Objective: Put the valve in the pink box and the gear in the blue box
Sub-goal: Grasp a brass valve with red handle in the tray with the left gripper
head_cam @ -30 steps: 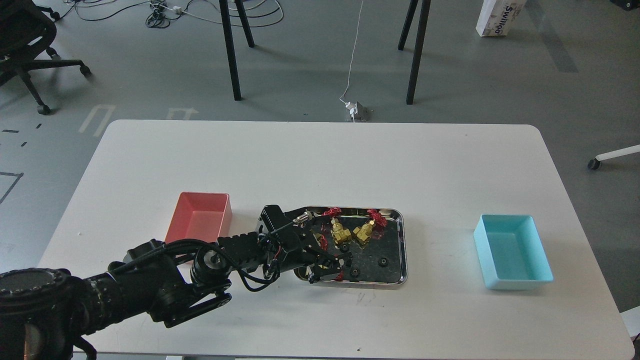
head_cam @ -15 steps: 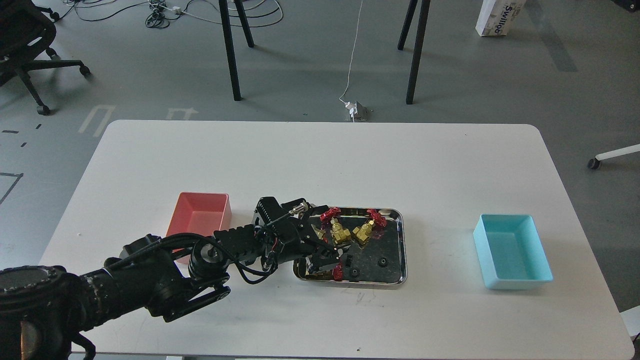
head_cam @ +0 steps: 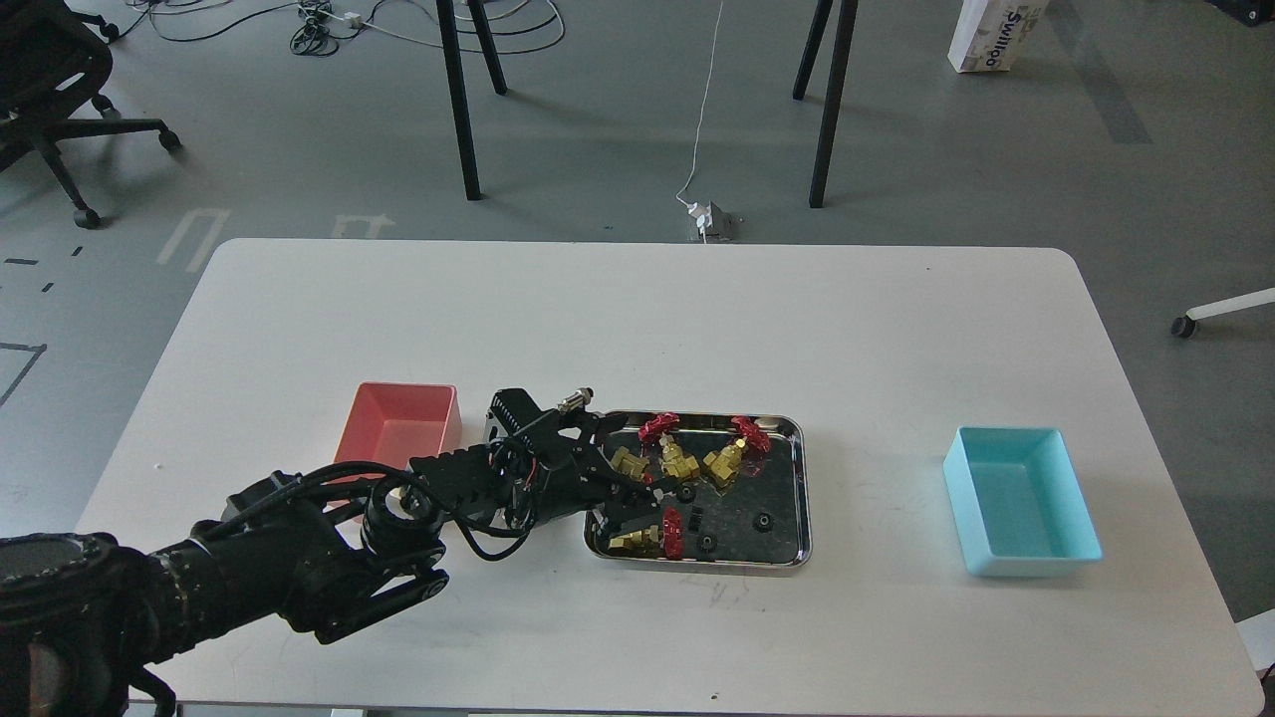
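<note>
My left gripper [head_cam: 634, 510] hangs over the front left part of the steel tray [head_cam: 797, 498]. Its dark fingers sit right against a brass valve [head_cam: 645, 540] with a red handwheel that lies on its side near the tray's front left corner; I cannot tell if they grip it. Three more valves [head_cam: 679, 460] stand or lie at the back of the tray, one of them partly behind my wrist. Small black gears [head_cam: 762, 521] lie on the tray floor. The pink box [head_cam: 398, 430] is left of the tray, behind my forearm. The blue box [head_cam: 1021, 498] is far right. My right gripper is out of view.
The white table [head_cam: 637, 319] carries only the tray and two boxes. Beyond its far edge are black table legs [head_cam: 458, 100], a cable, an office chair at top left and a white carton at top right.
My left arm has drawn back to the left. The front left valve, hidden under the gripper before, now shows its brass body and red wheel.
</note>
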Available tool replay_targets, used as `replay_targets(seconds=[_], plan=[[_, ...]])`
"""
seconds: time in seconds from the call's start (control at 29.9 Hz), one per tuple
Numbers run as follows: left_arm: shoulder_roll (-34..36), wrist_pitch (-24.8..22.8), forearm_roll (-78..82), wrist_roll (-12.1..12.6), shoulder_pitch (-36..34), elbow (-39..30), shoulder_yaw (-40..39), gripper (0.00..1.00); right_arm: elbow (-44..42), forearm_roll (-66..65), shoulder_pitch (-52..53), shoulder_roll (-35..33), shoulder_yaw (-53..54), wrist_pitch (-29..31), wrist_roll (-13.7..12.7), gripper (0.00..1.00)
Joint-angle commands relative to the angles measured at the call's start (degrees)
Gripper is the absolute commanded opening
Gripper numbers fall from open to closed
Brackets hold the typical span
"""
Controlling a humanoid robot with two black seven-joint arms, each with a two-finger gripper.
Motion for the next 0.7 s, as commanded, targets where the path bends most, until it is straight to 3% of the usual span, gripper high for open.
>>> replay_targets(seconds=[0.0, 0.17, 0.67], plan=[[0.3, -0.3, -0.1, 0.1, 0.2, -0.1, -0.2, 0.92, -0.2, -0.4, 0.1, 0.2, 0.0, 0.0, 0.0, 0.98], [0.4, -0.3, -0.2, 0.0, 0.1, -0.1, -0.2, 0.86, -0.3, -0.4, 0.0, 0.5, 0.0, -0.1, 0.0, 0.98], [0.4, -1.1, 0.1, 0.9, 0.9, -0.4, -0.1, 0.51, -2.8, -0.8, 0.0, 2.0, 0.0, 0.0, 0.1, 0.98]])
